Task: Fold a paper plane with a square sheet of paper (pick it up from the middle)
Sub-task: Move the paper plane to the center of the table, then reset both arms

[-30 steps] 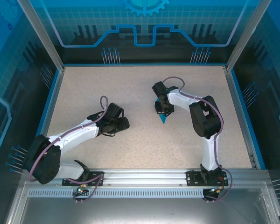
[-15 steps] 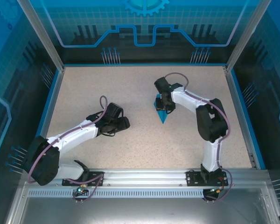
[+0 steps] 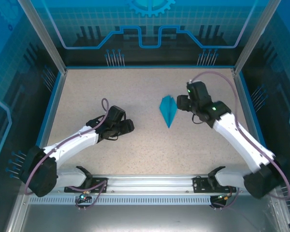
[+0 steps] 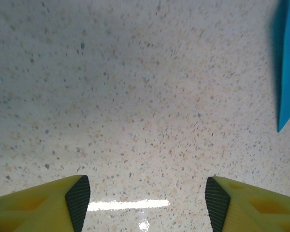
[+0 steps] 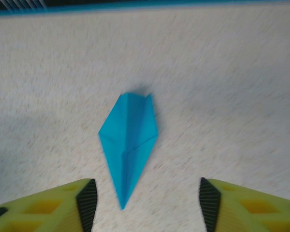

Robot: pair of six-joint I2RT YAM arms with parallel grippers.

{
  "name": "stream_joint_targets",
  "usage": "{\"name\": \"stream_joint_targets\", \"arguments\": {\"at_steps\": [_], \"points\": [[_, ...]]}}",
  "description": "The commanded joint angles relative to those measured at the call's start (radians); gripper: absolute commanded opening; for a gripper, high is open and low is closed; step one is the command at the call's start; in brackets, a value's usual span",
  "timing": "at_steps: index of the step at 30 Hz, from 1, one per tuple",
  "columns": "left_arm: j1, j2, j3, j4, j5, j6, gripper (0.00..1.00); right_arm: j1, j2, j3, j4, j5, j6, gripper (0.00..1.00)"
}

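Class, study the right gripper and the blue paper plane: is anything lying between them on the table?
Nothing visible does. In the right wrist view the paper plane lies flat ahead of the open right gripper, with bare speckled table between them.

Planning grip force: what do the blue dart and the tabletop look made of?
The paper plane looks like thin matte cyan paper: sharp creases, layered flaps. The table seems hard speckled beige laminate or stone composite, slightly glossy: it mirrors a light strip.
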Motion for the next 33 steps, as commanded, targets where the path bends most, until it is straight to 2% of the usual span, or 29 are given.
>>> {"name": "stream_joint_targets", "arguments": {"at_steps": [1,4,8,12,16,20,23,25,28,30,31,32,33], "points": [[0.007,-0.068,-0.003,-0.027,-0.121,0.031,0.71,-0.023,-0.125,-0.115,0.125,0.189,-0.104,0.68],[0.007,-0.148,-0.032,-0.029,-0.259,0.068,0.8,-0.071,-0.193,-0.204,0.175,0.285,-0.152,0.81],[0.025,-0.196,-0.05,-0.052,-0.502,0.149,0.98,-0.208,-0.17,-0.337,0.261,0.223,-0.253,0.92],[0.11,-0.188,-0.092,0.022,-0.592,0.265,0.98,-0.343,-0.078,-0.448,0.377,0.132,-0.214,0.94],[0.219,-0.189,-0.166,0.16,-0.576,0.346,0.99,-0.41,0.024,-0.557,0.597,0.029,-0.243,0.94],[0.342,-0.184,-0.205,0.295,-0.473,0.426,0.99,-0.411,0.085,-0.588,0.72,0.021,-0.266,0.93],[0.426,-0.143,-0.189,0.303,-0.426,0.426,0.99,-0.413,0.093,-0.662,0.938,-0.017,-0.301,0.94],[0.452,-0.11,-0.228,0.435,-0.412,0.492,0.98,-0.413,0.122,-0.677,1.029,-0.049,-0.337,0.94],[0.478,-0.042,-0.289,0.641,-0.399,0.527,0.98,-0.413,0.182,-0.647,1.075,-0.108,-0.364,0.94],[0.477,0.025,-0.334,0.823,-0.382,0.576,0.98,-0.411,0.217,-0.663,1.172,-0.154,-0.382,0.93],[0.48,0.058,-0.347,0.898,-0.369,0.606,0.98,-0.412,0.23,-0.667,1.202,-0.181,-0.392,0.93],[0.479,0.077,-0.327,0.894,-0.346,0.623,0.99,-0.405,0.251,-0.677,1.231,-0.193,-0.406,0.92],[0.478,0.093,-0.344,0.983,-0.308,0.658,0.98,-0.401,0.264,-0.685,1.262,-0.224,-0.425,0.92]]}}
